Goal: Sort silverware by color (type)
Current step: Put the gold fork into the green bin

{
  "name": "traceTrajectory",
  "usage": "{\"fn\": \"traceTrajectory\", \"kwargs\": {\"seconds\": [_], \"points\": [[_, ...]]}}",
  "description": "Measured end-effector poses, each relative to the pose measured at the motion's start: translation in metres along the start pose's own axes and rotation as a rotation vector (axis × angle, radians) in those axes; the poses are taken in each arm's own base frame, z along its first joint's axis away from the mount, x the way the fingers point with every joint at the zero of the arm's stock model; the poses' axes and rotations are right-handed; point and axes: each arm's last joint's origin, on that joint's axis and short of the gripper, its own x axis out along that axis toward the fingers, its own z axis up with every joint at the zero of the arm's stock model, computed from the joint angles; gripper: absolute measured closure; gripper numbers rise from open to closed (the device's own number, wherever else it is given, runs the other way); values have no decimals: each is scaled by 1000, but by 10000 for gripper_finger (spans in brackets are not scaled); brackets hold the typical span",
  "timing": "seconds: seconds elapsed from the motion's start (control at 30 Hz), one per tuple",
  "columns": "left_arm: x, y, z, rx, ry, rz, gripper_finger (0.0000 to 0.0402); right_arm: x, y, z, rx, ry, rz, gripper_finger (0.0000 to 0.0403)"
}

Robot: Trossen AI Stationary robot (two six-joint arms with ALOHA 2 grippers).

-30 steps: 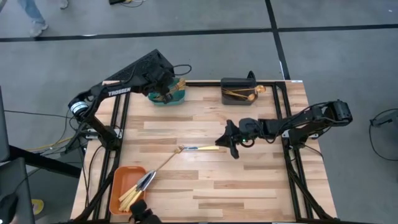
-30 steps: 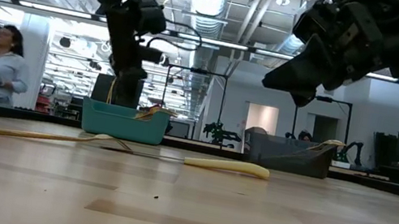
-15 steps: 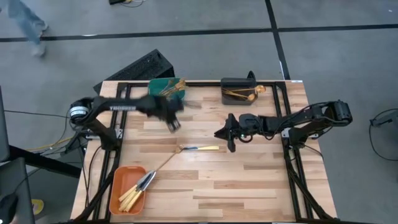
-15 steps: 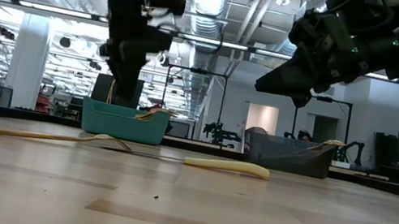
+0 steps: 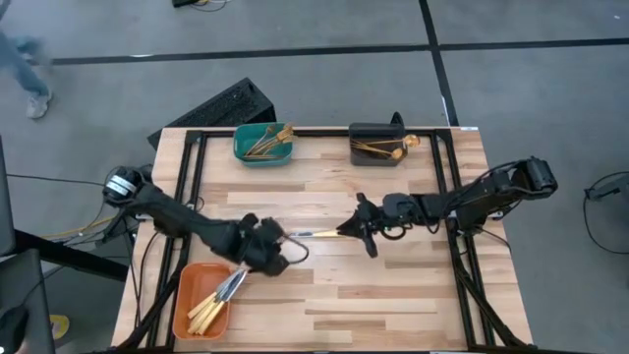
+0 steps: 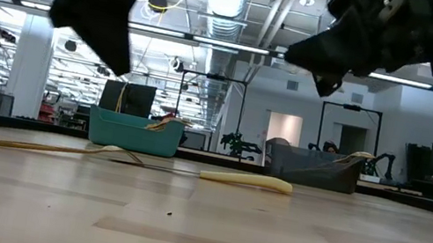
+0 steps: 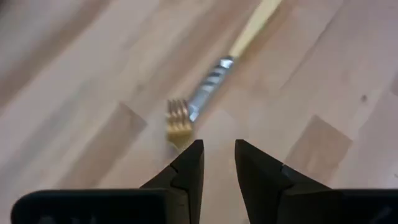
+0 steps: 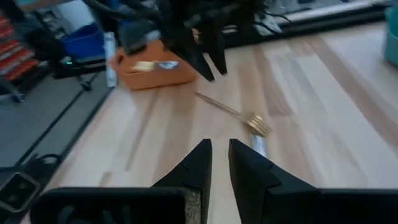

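Note:
A gold fork (image 5: 257,260) and a knife (image 5: 316,234) with a silver blade and gold handle lie flat on the wood table, the tines beside the blade tip. My left gripper (image 5: 278,246) hovers over that spot, fingers narrowly open (image 7: 217,155) just short of the fork tines (image 7: 179,121), nothing between them. My right gripper (image 5: 356,230) hangs above the knife's handle end, also narrowly open (image 8: 219,149) and empty. In the low view both grippers (image 6: 99,2) (image 6: 336,53) are well clear of the fork (image 6: 33,146) and the knife (image 6: 246,180).
A teal bin (image 5: 246,154) with gold silverware and a dark grey bin (image 5: 373,157) with more stand at the far edge. An orange bin (image 5: 189,295) with knives sits at the near left corner. Black frame rails run along the table's left and right sides.
My left gripper has swung from over the teal bin at the far edge toward the near edge, and now hangs above the fork's tines near the table's middle. The fork and the knife have not moved.

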Motion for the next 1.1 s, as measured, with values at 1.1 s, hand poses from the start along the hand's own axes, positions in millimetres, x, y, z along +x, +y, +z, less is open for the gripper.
{"fn": "traceTrajectory", "kwargs": {"seconds": [1.1], "points": [[71, 35, -49, 24, 15, -29, 298, -1, 21, -16, -65, 129, 58, 320]]}}
